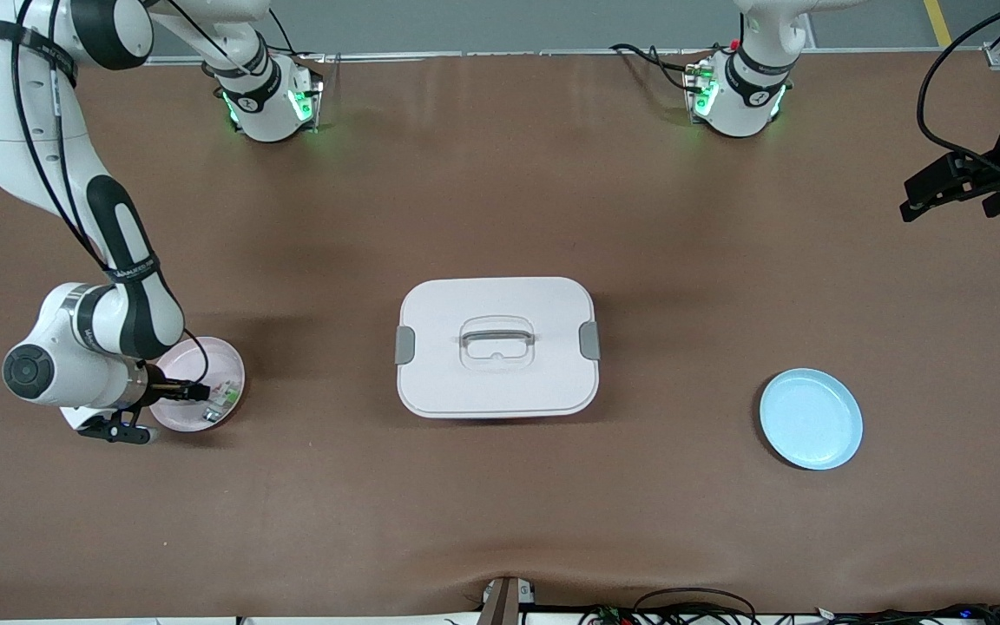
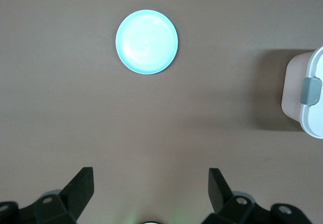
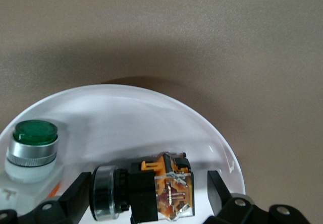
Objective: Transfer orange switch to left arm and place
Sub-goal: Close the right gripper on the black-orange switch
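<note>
1. Orange-and-black, the orange switch [image 3: 144, 191] lies on its side in the pink plate [image 1: 226, 365], which sits toward the right arm's end of the table from the box [image 1: 496, 345].
2. Its long axis runs across the gap between the two fingers of the right gripper [image 3: 146, 196]. The fingers stand wide apart on either side, not touching it.
3. A straight descent looks enough to bracket the body; the right arm is clearly the nearer one.
4. The left gripper [image 1: 943, 187] hangs open toward the left arm's end from the box, waiting, with the blue plate [image 2: 147, 41] below it.
5. The right wrist view shows the switch's chrome collar and a green pushbutton [image 3: 33, 148] beside it. The front view hides the switch under the gripper but shows the box lying between the plates.
</note>
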Controlling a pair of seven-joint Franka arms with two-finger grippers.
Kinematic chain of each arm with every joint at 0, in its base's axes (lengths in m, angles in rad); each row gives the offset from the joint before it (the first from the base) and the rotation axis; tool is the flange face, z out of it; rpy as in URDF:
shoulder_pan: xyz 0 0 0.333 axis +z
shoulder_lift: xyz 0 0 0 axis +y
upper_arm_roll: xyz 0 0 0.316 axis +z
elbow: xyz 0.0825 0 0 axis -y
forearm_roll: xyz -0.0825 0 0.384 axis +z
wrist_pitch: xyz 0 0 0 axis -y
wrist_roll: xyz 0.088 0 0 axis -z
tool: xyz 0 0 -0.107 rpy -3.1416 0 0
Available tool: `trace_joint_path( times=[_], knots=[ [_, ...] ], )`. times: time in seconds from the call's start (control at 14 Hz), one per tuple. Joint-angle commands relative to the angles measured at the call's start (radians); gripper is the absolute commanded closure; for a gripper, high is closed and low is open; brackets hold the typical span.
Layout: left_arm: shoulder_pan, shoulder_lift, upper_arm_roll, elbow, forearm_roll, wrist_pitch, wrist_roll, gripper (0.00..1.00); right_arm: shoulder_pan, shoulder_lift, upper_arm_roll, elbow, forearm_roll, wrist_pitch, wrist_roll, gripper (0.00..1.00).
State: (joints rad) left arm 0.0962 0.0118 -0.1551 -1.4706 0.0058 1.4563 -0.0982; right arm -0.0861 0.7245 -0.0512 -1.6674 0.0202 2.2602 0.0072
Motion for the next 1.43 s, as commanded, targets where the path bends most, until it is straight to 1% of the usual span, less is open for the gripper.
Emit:
trace_joint_path(
  times=[0.0, 0.07, 0.21, 0.43, 0.5, 0.64, 0.71, 0.79, 1.0, 1.14, 1.21, 1.36],
  knots=[
    [-0.001, 0.001, -0.003, 0.006, 0.005, 0.006, -0.008, 0.0, 0.0, -0.007, 0.002, -0.006, 0.009, -0.001, 0.004, 0.05],
    [-0.001, 0.0, -0.003, 0.006, 0.005, 0.006, -0.008, 0.0, 0.0, -0.007, 0.002, -0.006, 0.009, -0.004, 0.005, 0.12],
    [-0.001, 0.002, -0.003, 0.006, 0.005, 0.007, -0.008, 0.0, 0.0, -0.008, 0.002, -0.005, 0.009, -0.005, 0.005, 0.31],
    [-0.001, 0.002, -0.003, 0.007, 0.005, 0.007, -0.008, 0.0, 0.0, -0.011, 0.002, -0.005, 0.009, -0.022, 0.004, 0.53],
    [0.0, 0.002, -0.003, 0.007, 0.005, 0.007, -0.008, 0.0, 0.0, -0.013, 0.002, -0.005, 0.007, -0.028, 0.004, 0.57],
    [0.004, 0.002, -0.003, 0.007, 0.005, 0.006, -0.008, 0.0, 0.0, -0.031, 0.002, -0.003, 0.007, -0.069, -0.018, 0.62],
    [0.004, 0.002, -0.003, 0.006, 0.005, 0.006, -0.008, 0.0, 0.0, -0.042, 0.002, 0.006, 0.007, -0.109, -0.039, 0.66],
    [0.004, 0.002, -0.003, 0.006, 0.005, 0.006, -0.008, 0.0, -0.003, -0.057, 0.002, 0.018, 0.007, -0.143, -0.067, 0.68],
    [0.0, 0.002, -0.003, 0.006, 0.005, 0.006, -0.008, 0.0, -0.011, -0.108, 0.002, 0.08, 0.007, -0.247, -0.099, 0.67],
    [-0.001, 0.002, -0.003, 0.006, 0.003, 0.006, -0.009, 0.0, -0.001, -0.141, 0.005, 0.138, 0.012, -0.38, -0.086, 0.68],
    [-0.001, 0.001, -0.003, 0.006, 0.005, 0.006, -0.008, 0.0, 0.009, -0.149, 0.01, 0.178, 0.023, -0.446, -0.067, 0.68],
    [-0.001, -0.004, -0.003, 0.006, 0.003, 0.003, -0.008, 0.0, 0.038, -0.151, 0.013, 0.251, 0.067, -0.56, 0.061, 0.68]
  ],
)
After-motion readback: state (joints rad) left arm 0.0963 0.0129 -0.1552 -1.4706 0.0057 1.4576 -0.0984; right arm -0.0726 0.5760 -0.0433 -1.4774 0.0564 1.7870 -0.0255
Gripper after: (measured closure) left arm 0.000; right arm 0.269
